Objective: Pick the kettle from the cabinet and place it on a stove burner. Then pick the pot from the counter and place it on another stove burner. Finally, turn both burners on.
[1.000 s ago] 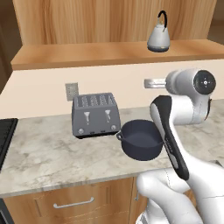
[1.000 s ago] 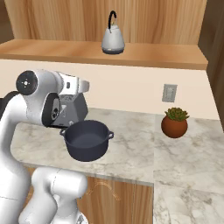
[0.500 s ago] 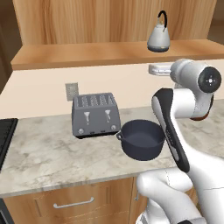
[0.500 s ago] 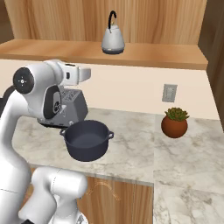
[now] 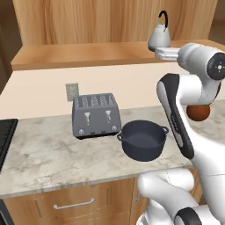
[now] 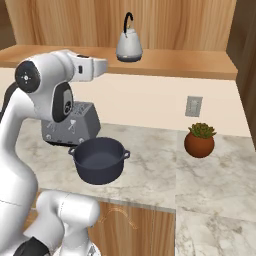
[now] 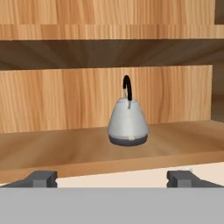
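Note:
The small silver-grey kettle [image 7: 127, 122] with its black arched handle stands upright on the open shelf of the wooden cabinet [image 7: 61, 151]. It is dead ahead in the hand view. My gripper [image 7: 113, 179] is open, its two dark fingertips [image 7: 41, 178] spread wide, level with the shelf's front edge and short of the kettle. From the base views the hand [image 6: 95, 67] hovers just in front of the shelf, close to the kettle [image 6: 129, 45] [image 5: 159, 37]. The dark blue-grey pot [image 5: 143, 140] [image 6: 99, 160] sits lidless on the marbled counter [image 5: 48, 160].
A boxy grey toaster [image 5: 96, 115] stands behind the pot against the wall. A terracotta plant pot [image 6: 199, 141] sits to the right on the counter. The black cooktop's edge [image 5: 5, 138] shows at far left. A wall outlet [image 6: 193, 106] is above the counter.
The hand has risen from mid-wall height to shelf level and stretched toward the kettle. Kettle and pot have not moved.

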Robot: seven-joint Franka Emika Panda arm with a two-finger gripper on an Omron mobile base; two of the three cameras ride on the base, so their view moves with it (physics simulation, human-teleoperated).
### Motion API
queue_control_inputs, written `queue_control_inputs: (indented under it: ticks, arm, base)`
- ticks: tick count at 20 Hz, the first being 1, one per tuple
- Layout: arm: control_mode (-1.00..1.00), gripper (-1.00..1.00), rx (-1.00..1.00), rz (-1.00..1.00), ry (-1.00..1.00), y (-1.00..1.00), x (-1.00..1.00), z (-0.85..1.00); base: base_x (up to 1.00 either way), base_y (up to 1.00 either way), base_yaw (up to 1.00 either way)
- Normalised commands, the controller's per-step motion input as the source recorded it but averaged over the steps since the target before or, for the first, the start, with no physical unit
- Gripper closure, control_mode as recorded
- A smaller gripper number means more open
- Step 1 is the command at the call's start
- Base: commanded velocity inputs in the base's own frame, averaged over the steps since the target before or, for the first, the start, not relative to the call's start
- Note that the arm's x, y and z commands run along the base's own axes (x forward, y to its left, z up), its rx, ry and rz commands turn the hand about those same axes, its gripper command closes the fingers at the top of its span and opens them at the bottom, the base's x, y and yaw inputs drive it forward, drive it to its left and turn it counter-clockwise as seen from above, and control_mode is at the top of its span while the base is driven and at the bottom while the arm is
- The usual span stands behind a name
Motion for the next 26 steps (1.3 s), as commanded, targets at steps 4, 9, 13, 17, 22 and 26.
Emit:
queue_control_inputs:
  ticks: [4, 9, 13, 17, 22, 26]
  arm:
    - [-1.00, -1.00, 0.01, -0.01, 0.01, -0.19, 0.07, 0.41]
    - [-1.00, -1.00, 0.05, 0.00, 0.06, -0.18, 0.26, 0.15]
    - [-1.00, -1.00, 0.01, 0.00, 0.00, -0.02, 0.06, 0.00]
    - [-1.00, -1.00, 0.00, 0.00, 0.00, 0.00, 0.05, 0.00]
    - [-1.00, -1.00, 0.00, 0.00, 0.01, 0.00, 0.25, 0.00]
    - [-1.00, -1.00, 0.00, 0.00, 0.01, 0.00, 0.26, 0.00]
  base:
    - [0.00, 0.00, 0.00]
    - [0.00, 0.00, 0.00]
    - [0.00, 0.00, 0.00]
    - [0.00, 0.00, 0.00]
    - [0.00, 0.00, 0.00]
    - [0.00, 0.00, 0.00]
